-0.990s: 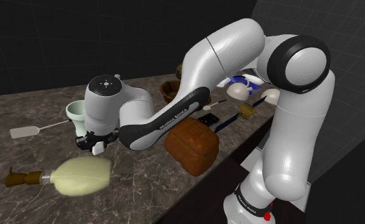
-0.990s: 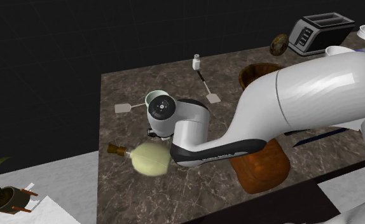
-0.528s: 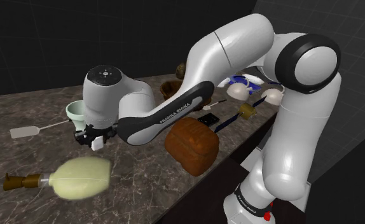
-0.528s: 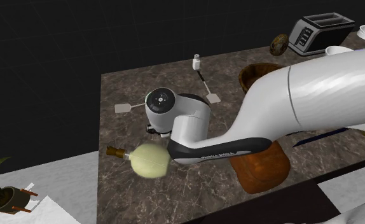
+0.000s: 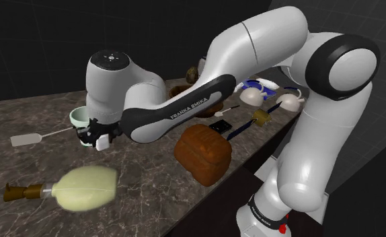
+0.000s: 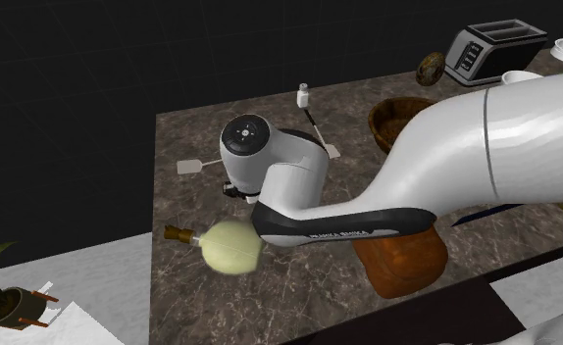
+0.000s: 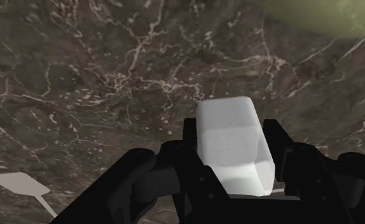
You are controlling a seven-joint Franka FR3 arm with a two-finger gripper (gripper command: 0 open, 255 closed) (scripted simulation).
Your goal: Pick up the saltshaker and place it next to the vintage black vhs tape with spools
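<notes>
My gripper [image 5: 99, 140] hangs above the dark marble counter [image 5: 148, 176], shut on a white blocky saltshaker [image 5: 105, 143]. In the wrist view the saltshaker [image 7: 232, 146] is clasped between the two black fingers of the gripper [image 7: 232, 130], with bare marble beneath it. From the second exterior view the gripper [image 6: 232, 191] sits under the arm's wrist, near the counter's left end. The black VHS tape [image 5: 220, 126] lies flat further along the counter, beyond a brown loaf-like object [image 5: 203, 152].
A pale green cup [image 5: 79, 117] and a white spatula [image 5: 27, 139] lie just behind the gripper. A yellowish bulb with a brown handle [image 5: 84, 188] lies in front. A small white shaker [image 6: 304, 96], a wooden bowl [image 6: 399, 113] and a toaster [image 6: 493, 49] stand at the far side.
The gripper has risen with the saltshaker in it and drifted towards the green cup, away from the yellowish bulb. The arm's elbow has swung higher.
</notes>
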